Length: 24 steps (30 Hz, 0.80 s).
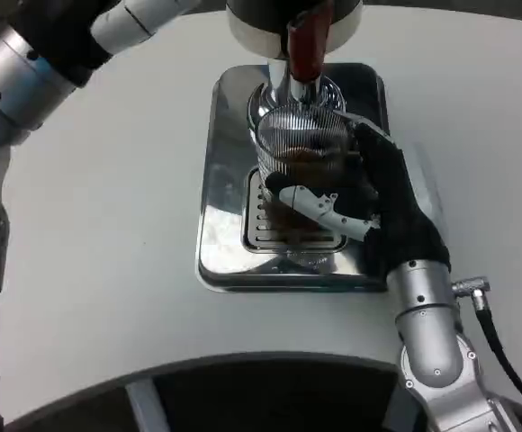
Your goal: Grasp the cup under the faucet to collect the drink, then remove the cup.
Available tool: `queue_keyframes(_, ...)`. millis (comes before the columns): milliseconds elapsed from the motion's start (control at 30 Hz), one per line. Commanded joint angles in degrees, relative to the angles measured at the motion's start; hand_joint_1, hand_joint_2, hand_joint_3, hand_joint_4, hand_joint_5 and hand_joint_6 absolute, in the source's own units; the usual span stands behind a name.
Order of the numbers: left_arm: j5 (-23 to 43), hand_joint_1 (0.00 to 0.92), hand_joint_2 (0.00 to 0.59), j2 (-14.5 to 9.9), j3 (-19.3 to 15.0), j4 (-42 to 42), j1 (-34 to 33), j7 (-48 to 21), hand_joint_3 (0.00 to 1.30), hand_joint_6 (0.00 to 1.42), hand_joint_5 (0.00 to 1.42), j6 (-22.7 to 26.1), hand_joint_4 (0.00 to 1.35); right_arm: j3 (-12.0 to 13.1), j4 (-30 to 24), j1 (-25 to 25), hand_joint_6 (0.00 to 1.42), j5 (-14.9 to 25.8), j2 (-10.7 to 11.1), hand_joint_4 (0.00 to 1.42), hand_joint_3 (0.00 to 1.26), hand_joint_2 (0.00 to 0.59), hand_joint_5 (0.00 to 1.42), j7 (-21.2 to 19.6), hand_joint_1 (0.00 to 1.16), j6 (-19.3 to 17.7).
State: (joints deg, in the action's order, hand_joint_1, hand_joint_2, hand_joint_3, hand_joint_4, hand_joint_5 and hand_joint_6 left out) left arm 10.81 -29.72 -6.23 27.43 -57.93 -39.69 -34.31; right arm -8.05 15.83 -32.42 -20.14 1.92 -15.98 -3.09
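A clear ribbed cup [299, 148] is held above the drip grate [270, 236] of a shiny steel dispenser base [227, 180], right under the chrome faucet [299, 88] with its dark red tap handle [307, 43]. Brown drink shows inside the cup. My right hand [369, 202] wraps the cup from the right, with its thumb across the front and its dark fingers along the side. My left forearm [22, 72] reaches up past the top left of the picture; its fingertips are out of the picture.
The dispenser's round body [252, 22] rises at the top centre behind the faucet. White table [90, 225] spreads to the left and right of the base. A dark curved edge [243, 387] lies along the bottom, nearest me.
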Motion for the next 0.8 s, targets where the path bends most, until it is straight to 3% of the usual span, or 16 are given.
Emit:
queue_keyframes(33, 1.21, 0.000, 0.108, -1.39, -1.04, -3.72, 3.18, -0.06, 0.19, 0.27, 0.37, 1.32, 0.27, 0.05, -1.05, 2.12, 0.51, -0.59, -0.91, 0.58, 0.46, 0.255, 0.63, -1.15, 0.77, 0.70)
queue_keyframes(500, 2.74, 0.000, 0.119, -2.64, -3.60, -8.86, 10.28, 0.68, 0.22, 0.30, 0.39, 4.15, 0.31, 0.58, -3.45, 4.17, 0.77, -1.56, -0.98, 0.73, 0.58, 0.211, 0.82, -2.76, 0.81, -0.40)
queue_keyframes(800, 3.13, 0.000, 0.121, -3.29, -5.67, -10.02, 13.39, 0.72, 0.24, 0.33, 0.41, 4.40, 0.33, 0.48, -4.77, 5.77, 0.82, -2.36, -0.21, 0.76, 0.61, 0.205, 0.87, -3.25, 0.83, -1.86)
